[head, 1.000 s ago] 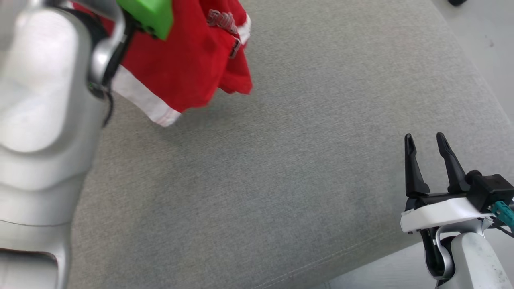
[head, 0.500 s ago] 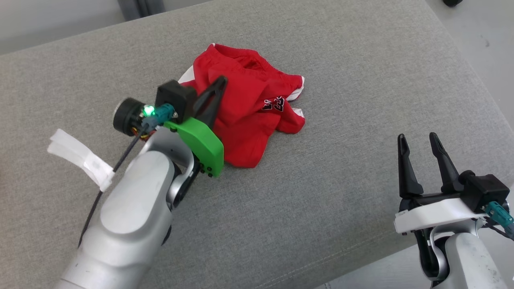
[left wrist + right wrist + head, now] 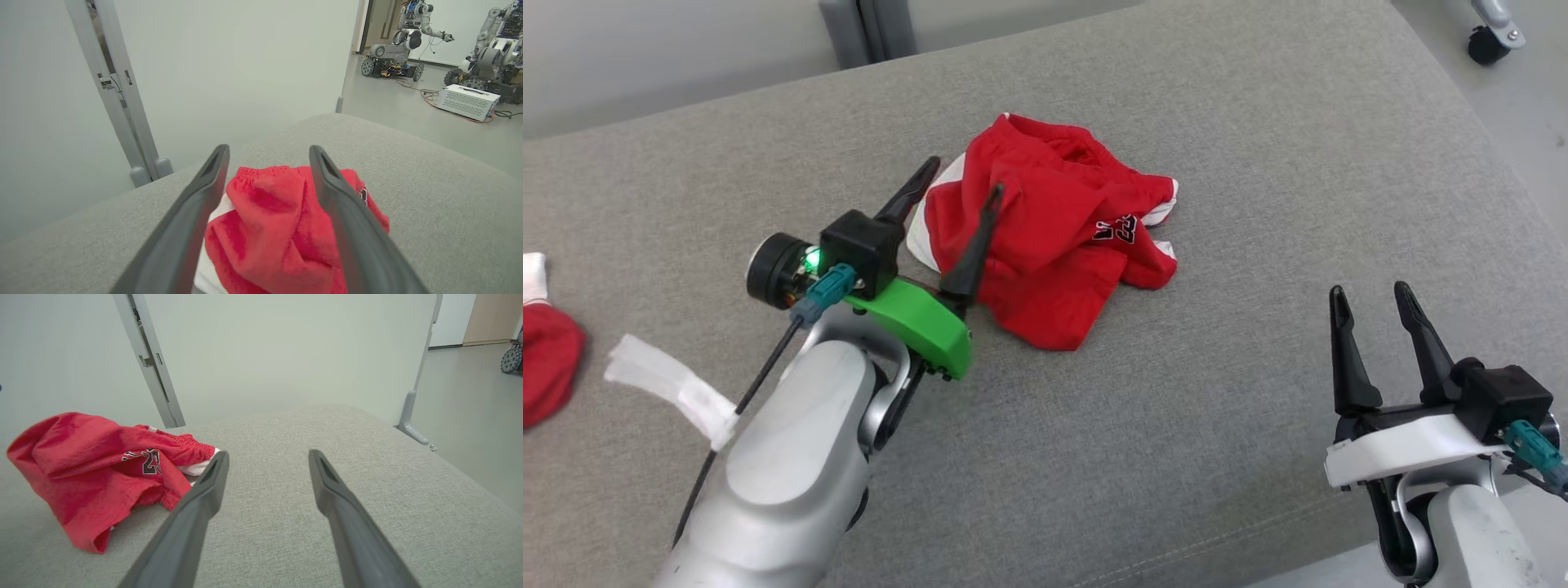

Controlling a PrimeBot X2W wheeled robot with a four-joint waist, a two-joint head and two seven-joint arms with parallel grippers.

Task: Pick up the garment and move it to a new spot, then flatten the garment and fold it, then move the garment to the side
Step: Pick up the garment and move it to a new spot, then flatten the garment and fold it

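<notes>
The crumpled garment [image 3: 1054, 245] lies lengthwise front to back (waistband farthest from the robot). The left gripper [image 3: 958, 188] gapes astride its left edge; the right gripper [image 3: 1368, 294] stands open, empty.

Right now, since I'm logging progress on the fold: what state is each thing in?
garment: crumpled heap on the cushion, not flattened or folded.
left end effector: open, astride the garment, not gripping.
right end effector: open, empty, apart from the garment.

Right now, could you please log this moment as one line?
garment: crumpled on grey cushion | left fingers: open over garment | right fingers: open, idle
</notes>
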